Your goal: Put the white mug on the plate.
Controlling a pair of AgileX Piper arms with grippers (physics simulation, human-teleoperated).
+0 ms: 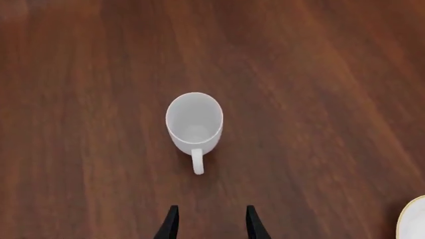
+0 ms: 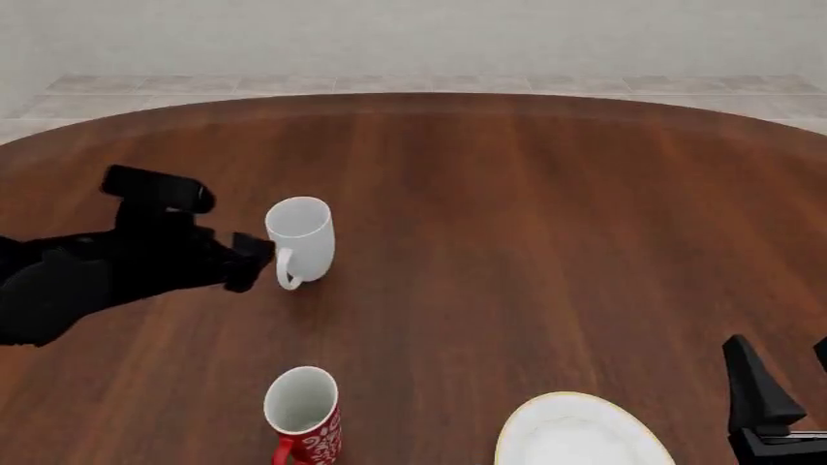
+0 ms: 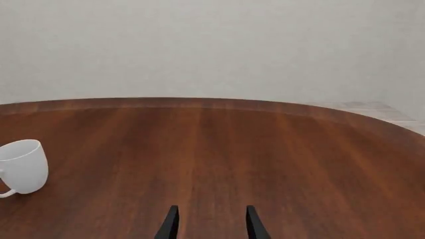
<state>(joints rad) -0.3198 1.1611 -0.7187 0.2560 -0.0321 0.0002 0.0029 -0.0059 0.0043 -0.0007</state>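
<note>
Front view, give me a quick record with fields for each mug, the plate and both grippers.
white mug: upright on the table, handle toward the left gripper
red mug: upright, near edge, left of the plate
plate: near edge, nothing on it
left gripper: open, just short of the white mug's handle
right gripper: open, holding nothing

A bare simulated room, closest to a plain dining corner of a home: a round dark wooden table (image 2: 517, 213) fills the front view, a strip of pale tiled floor (image 2: 387, 84) shows past its 12 o'clock edge, and a blank off-white wall (image 3: 212, 45) rises behind.
</note>
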